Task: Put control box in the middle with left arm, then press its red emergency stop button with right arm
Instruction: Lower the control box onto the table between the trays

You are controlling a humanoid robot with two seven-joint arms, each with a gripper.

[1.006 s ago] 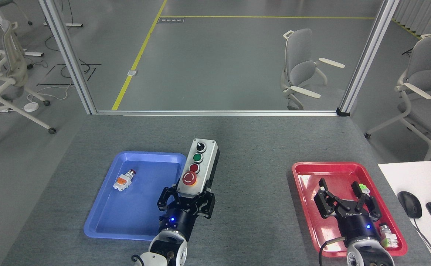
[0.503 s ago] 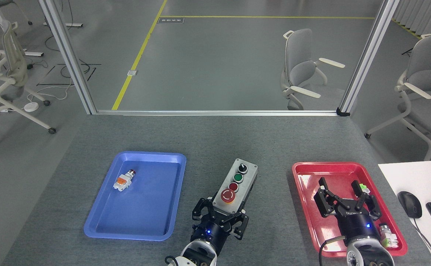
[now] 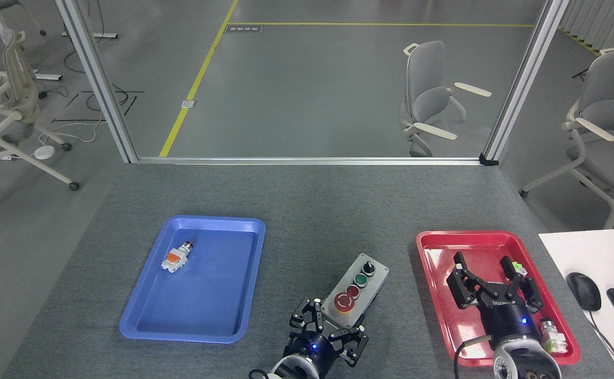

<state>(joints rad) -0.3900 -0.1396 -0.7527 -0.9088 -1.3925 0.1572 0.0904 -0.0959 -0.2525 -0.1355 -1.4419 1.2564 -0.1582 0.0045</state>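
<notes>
Now: control box being set down between the trays, release pending

Nearest the camera, the left gripper [image 3: 329, 330] is seen closed around the near end of the control box [image 3: 356, 288], its fingers against the box's sides. The box is angled, far end pointing up and right, over the middle [image 3: 312, 231] of the grey tabletop, between the blue tray [image 3: 133, 321] and the red tray [image 3: 428, 263]. Whether the base is fully seated cannot be told. The red emergency stop button [image 3: 345, 301] is placed closest to the left gripper. The right gripper [image 3: 488, 275] is held spread wide above the red tray, nothing in it.

Risks: the box could be dragged or tipped if the left fingers are pulled back before opening fully; the smaller red button beside the mushroom could be hit instead, the two being close together.

Compared with a second ago, the box has been carried from the blue tray's right edge rightward and nearer. The right gripper is unchanged.
</notes>
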